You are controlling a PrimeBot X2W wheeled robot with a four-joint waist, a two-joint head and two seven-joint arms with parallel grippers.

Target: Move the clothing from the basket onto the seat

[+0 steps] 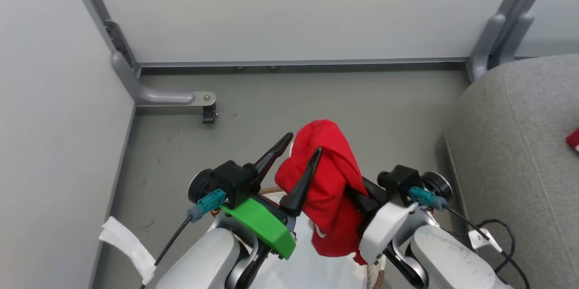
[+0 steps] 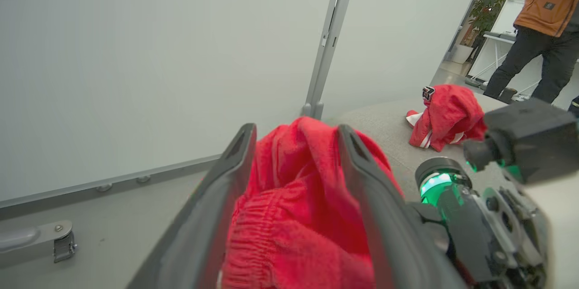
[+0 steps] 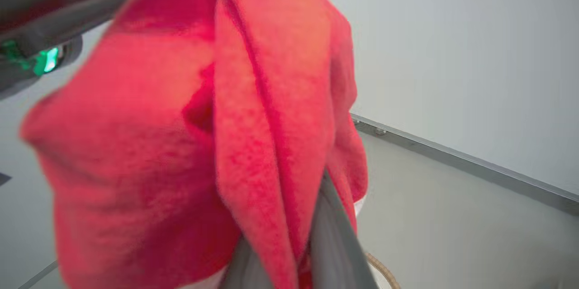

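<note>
1. The left pincer point(image 1: 304, 143) is open, with its two fingers wide apart. The red garment point(image 1: 328, 180) bulges between them.
2. The right pincer point(image 3: 289, 234) grips a fold of this garment, which covers its fingers.
3. The basket point(image 3: 384, 271) rim shows below the right pincer.
4. A second red garment point(image 2: 445, 117) lies on the seat point(image 2: 384, 121), well apart, beyond the right pincer.
</note>
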